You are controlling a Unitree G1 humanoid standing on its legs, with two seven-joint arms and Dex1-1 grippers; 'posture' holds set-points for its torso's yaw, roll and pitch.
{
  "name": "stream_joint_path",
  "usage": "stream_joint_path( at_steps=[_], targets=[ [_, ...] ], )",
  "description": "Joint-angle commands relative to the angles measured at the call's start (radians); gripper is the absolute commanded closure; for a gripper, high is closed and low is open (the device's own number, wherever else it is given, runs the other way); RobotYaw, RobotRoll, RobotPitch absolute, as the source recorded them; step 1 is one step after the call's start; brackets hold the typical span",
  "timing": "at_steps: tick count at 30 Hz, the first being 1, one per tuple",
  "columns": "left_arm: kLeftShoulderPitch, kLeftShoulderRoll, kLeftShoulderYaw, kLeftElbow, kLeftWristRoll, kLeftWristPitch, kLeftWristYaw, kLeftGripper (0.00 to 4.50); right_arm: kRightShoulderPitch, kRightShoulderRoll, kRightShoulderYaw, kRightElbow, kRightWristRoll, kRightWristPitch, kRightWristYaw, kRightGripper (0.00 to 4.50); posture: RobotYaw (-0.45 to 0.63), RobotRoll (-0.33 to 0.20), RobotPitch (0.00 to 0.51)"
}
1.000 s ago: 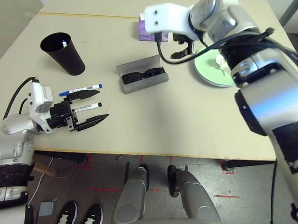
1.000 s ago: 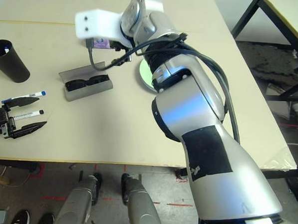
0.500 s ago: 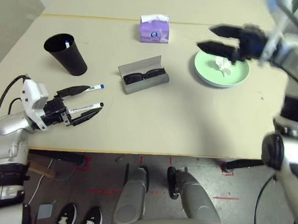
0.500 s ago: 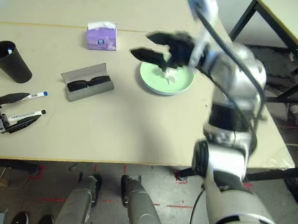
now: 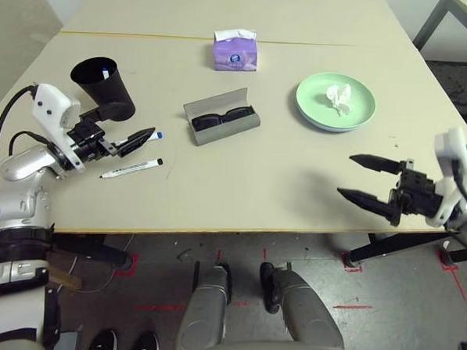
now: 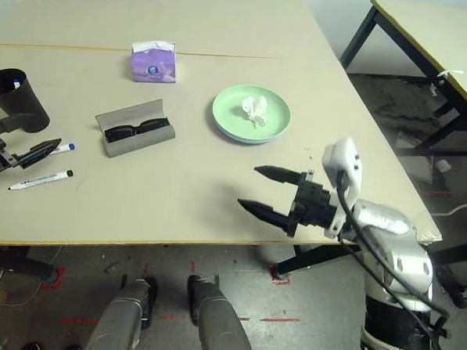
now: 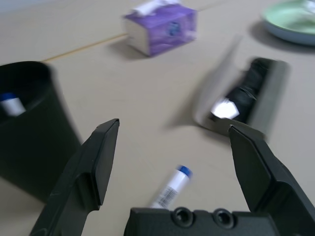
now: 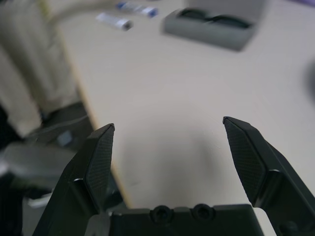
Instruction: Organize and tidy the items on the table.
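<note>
Sunglasses (image 5: 221,119) of glossy black lie in the open, angular grey case (image 5: 234,129) at the centre of the left eye view. Toward the upper right, crumpled, papery white tissue (image 5: 339,98) sits on the smooth, round, pale green plate (image 5: 315,110). At centre left, the slim blue-capped marker (image 5: 156,136) and black-capped marker (image 5: 130,169) lie on the matte beige worktop (image 5: 248,191), near a tapered black cup (image 5: 116,98). The left pincer (image 7: 174,124) is spread beside the blue cap; the right pincer (image 5: 345,174), lower right, is spread and empty.
</note>
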Motion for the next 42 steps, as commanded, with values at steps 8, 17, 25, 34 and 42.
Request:
stream_joint_path(
  at_steps=[8,17,25,34,42],
  targets=[
    [-0.114,-0.084,-0.063,0.092,0.081,0.031,0.127,3.41,-0.045,0.056,0.005,0.197,0.114,-0.206,0.021,0.0,-0.06,0.0,0.261],
    [-0.205,-0.135,-0.097,0.209,0.136,-0.012,0.165,4.46,-0.054,0.063,-0.013,0.275,0.119,-0.265,-0.073,0.0,-0.08,0.0,0.26],
    [-0.311,-0.197,-0.153,0.378,0.187,-0.094,0.131,4.46,-0.052,0.068,-0.032,0.234,0.125,-0.263,-0.199,0.0,-0.12,0.0,0.253],
    [-0.366,-0.248,-0.193,0.48,0.222,-0.169,0.108,4.46,-0.045,0.051,-0.024,0.208,0.125,-0.253,-0.24,0.0,-0.14,0.0,0.244],
    [-0.358,-0.269,-0.207,0.491,0.23,-0.198,0.043,4.46,-0.052,0.038,-0.021,0.207,0.125,-0.248,-0.253,0.0,-0.14,0.0,0.233]
  ],
)
